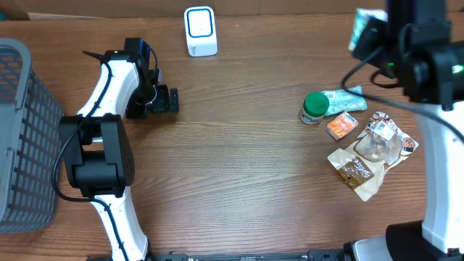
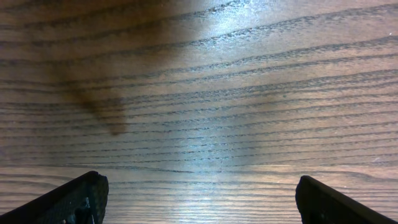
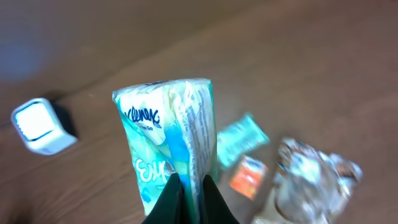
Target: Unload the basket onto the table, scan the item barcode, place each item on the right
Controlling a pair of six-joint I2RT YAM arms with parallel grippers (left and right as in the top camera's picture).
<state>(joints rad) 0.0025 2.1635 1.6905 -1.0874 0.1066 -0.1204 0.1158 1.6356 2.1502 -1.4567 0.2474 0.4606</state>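
**Tissue pack (image 3: 171, 143) pinched in the right jaws; left jaws wide and empty**

Right wrist view: the tissue pack fills the middle of the frame, standing up out of the right jaws. They are closed tight on its lower end, one dark finger (image 3: 163, 202) on each side of the wrapper. The pack is white and teal, with blue brand lettering on the face turned left. Far ahead and to the left of these jaws, the white scanner (image 3: 42, 126) sits on the bench (image 3: 298, 68). To their right and lower down lie a teal packet (image 3: 242, 140), an orange packet (image 3: 247, 176) and a crinkled clear bag (image 3: 314, 177), all blurred.

Left wrist view: the left jaws are spread fully, with one dark tip in each lower corner. Between and ahead of them is only bare wood grain and a soft shadow. They hold nothing.

Overhead view: the right arm (image 1: 428, 65) is raised close to the camera. The tissue pack shows as a pale teal blur at its end, held up off the bench and well apart from the scanner, which is off to the left. Below the right jaws lie a green-capped jar (image 1: 314, 107), the packets, the clear bag and a brown pouch (image 1: 355, 172). The left arm (image 1: 116, 80) rests low, its jaws pointing down at the bench. The scanner stands ahead of them and off to one side. A grey basket (image 1: 22, 138) sits to the left of that arm.
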